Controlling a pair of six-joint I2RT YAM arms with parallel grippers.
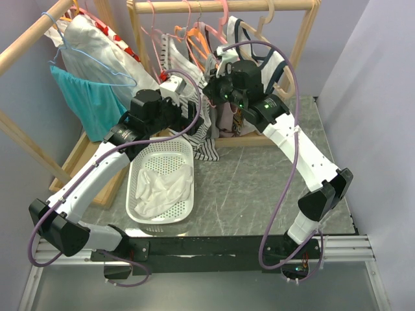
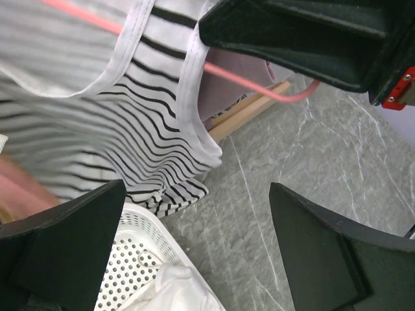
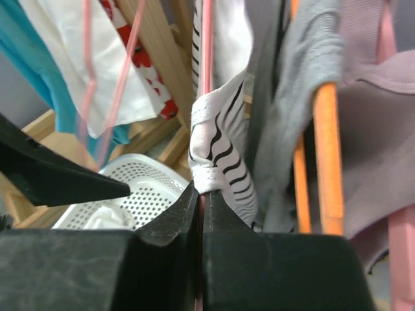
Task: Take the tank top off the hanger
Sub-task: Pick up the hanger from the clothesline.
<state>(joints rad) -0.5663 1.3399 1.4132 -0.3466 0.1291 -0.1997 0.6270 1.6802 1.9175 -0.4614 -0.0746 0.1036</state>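
The tank top (image 1: 206, 139) is white with black stripes and hangs on a thin pink hanger (image 2: 259, 87) at the rack's front. In the right wrist view its bunched strap (image 3: 217, 149) sits just above my right gripper (image 3: 201, 191), which is shut on the pink hanger wire (image 3: 206, 52). From above, the right gripper (image 1: 215, 91) is up among the hanging clothes. My left gripper (image 2: 194, 253) stands wide open with nothing in it, just in front of the tank top's striped body (image 2: 97, 129). It hovers over the table by the basket, also seen from above (image 1: 194, 120).
A white perforated basket (image 1: 133, 188) holding a white garment (image 1: 162, 188) sits under the left arm. The wooden rack (image 1: 220, 6) carries other clothes on pink and orange hangers. A second rack (image 1: 32, 39) at the left holds teal and white garments.
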